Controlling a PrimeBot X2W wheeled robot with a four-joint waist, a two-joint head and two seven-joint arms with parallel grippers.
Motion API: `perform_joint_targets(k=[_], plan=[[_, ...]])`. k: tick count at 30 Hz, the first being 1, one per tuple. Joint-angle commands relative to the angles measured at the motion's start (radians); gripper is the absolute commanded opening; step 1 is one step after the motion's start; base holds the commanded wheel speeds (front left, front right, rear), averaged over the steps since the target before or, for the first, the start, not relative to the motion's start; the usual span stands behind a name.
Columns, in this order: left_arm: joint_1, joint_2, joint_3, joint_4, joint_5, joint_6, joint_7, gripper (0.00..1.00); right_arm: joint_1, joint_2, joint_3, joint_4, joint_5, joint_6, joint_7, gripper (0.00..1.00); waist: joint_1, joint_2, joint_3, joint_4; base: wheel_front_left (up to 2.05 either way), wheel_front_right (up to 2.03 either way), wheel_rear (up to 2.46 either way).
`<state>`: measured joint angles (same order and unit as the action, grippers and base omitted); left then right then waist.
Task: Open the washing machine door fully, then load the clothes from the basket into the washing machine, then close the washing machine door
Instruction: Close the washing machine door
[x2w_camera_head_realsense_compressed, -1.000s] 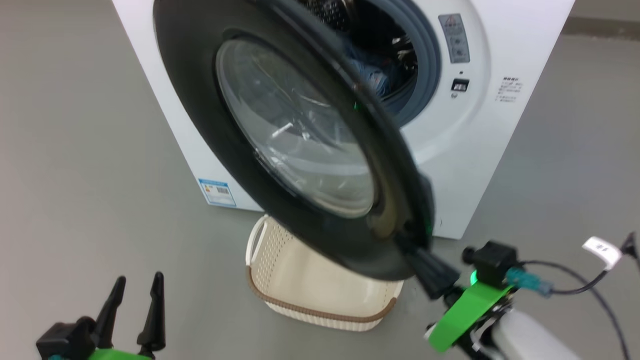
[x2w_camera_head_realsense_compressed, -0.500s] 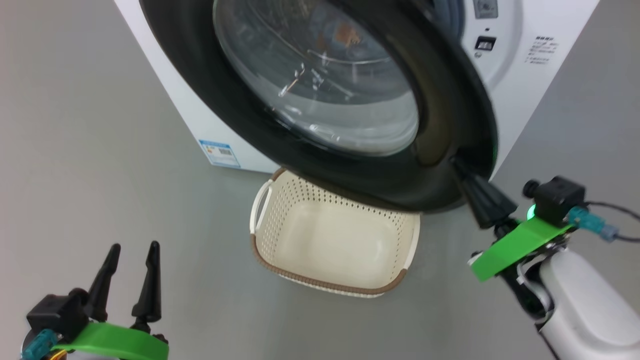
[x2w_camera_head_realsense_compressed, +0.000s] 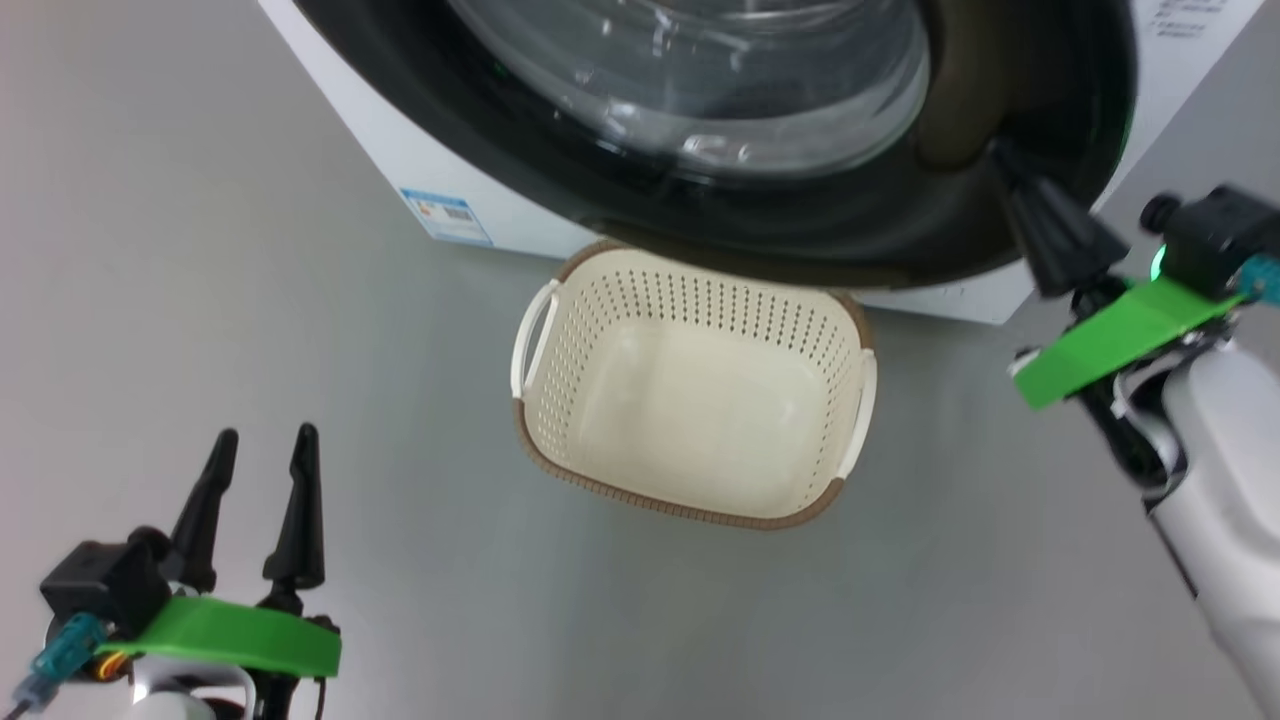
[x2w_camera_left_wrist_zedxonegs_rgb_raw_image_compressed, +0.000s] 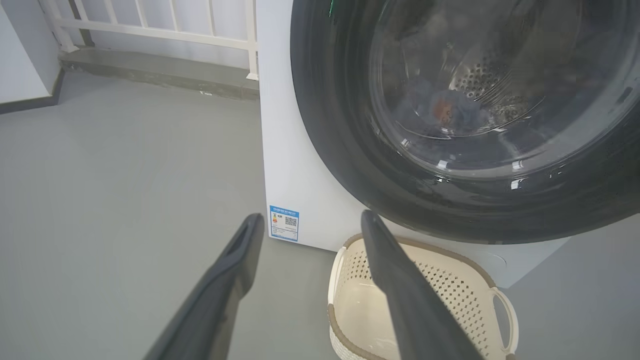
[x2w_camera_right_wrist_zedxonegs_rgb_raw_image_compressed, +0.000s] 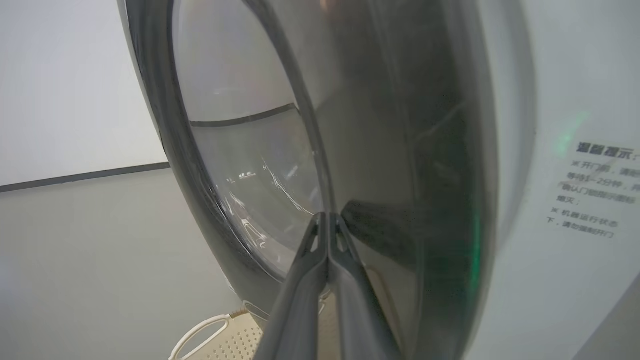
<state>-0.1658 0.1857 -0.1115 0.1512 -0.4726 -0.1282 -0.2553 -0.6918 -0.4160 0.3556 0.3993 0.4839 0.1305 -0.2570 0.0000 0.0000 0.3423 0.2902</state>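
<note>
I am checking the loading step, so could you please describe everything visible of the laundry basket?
The basket is cream-white plastic, rounded-rectangular, with perforated walls, a brown rim band and a loop handle at each end. It stands upright and empty on the grey floor, close in front of the washing machine, its far rim below the washing machine door. Nothing but the floor visibly touches it.

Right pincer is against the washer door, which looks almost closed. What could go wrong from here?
1. The right pincer, shut, meets the washing machine door with just its narrow tips on the glossy black rim. They could slide off before the door latches.
2. The basket sits just under the door's lower edge, close to that arm. A downward slip could knock it.
</note>
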Motion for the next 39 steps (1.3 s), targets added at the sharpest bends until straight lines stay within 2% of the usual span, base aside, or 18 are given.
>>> perform_joint_targets(k=[1, 7, 13, 18, 29, 31, 32, 34, 35, 36, 39], plan=[[-0.035, 0.026, 0.037, -0.027, -0.010, -0.002, -0.006, 1.00, -0.015, -0.010, 0.008, -0.015, -0.008, 0.000, -0.005, 0.00, 0.0000, 0.0000, 0.031, 0.009, 0.00, 0.00, 0.00], [-0.063, 0.021, 0.039, -0.026, -0.015, -0.002, -0.006, 1.00, -0.123, -0.044, -0.021, 0.024, 0.045, 0.000, -0.005, 0.00, 0.0000, 0.0000, 0.069, 0.018, 0.00, 0.00, 0.00], [-0.073, 0.019, 0.044, -0.024, -0.016, -0.002, -0.006, 1.00, -0.218, -0.086, -0.013, 0.107, 0.037, 0.000, -0.005, 0.00, 0.0000, 0.0000, 0.079, 0.034, 0.00, 0.00, 0.00], [-0.067, 0.009, 0.048, -0.017, -0.014, -0.002, -0.006, 1.00, -0.251, -0.067, -0.067, 0.152, 0.007, 0.000, -0.005, 0.00, 0.0000, 0.0000, 0.066, 0.041, 0.00, 0.00, 0.00], [-0.060, 0.015, 0.042, -0.005, -0.013, -0.002, -0.006, 1.00, -0.185, -0.016, -0.066, 0.157, -0.006, 0.000, -0.005, 0.00, 0.0000, 0.0000, 0.010, 0.026, 0.00, 0.00, 0.00], [-0.057, 0.017, 0.042, -0.002, -0.013, -0.002, -0.006, 1.00, -0.159, -0.007, -0.065, 0.139, -0.007, 0.000, -0.005, 0.29, 0.0000, 0.0000, -0.009, 0.021, 0.00, 0.00, 0.00], [-0.057, 0.017, 0.042, -0.002, -0.013, -0.002, -0.006, 1.00, -0.159, -0.007, -0.065, 0.139, -0.007, 0.000, -0.005, 0.29, 0.0000, 0.0000, -0.009, 0.021, 0.00, 0.00, 0.00], [-0.048, 0.020, 0.043, 0.001, -0.013, -0.002, -0.006, 1.00, -0.126, 0.004, -0.062, 0.116, -0.008, 0.000, -0.005, 0.47, 0.0000, 0.0000, -0.029, 0.011, 0.00, 0.00, 0.00], [-0.044, 0.023, 0.042, 0.002, -0.013, -0.002, -0.006, 1.00, -0.109, 0.010, -0.060, 0.104, -0.010, 0.000, -0.005, 0.87, 0.0000, 0.0000, -0.039, 0.005, 0.00, 0.00, 0.00], [-0.041, 0.026, 0.040, 0.003, -0.012, -0.002, -0.006, 1.00, -0.093, 0.015, -0.058, 0.093, -0.010, 0.000, -0.005, 1.00, 0.0000, 0.0000, -0.049, -0.002, 0.00, 0.00, 0.00], [-0.032, 0.033, 0.036, 0.007, -0.012, -0.002, -0.006, 1.00, -0.045, 0.033, -0.053, 0.060, -0.006, 0.000, -0.005, 1.00, 0.0000, 0.0000, -0.081, -0.025, 0.00, 0.00, 0.00]])
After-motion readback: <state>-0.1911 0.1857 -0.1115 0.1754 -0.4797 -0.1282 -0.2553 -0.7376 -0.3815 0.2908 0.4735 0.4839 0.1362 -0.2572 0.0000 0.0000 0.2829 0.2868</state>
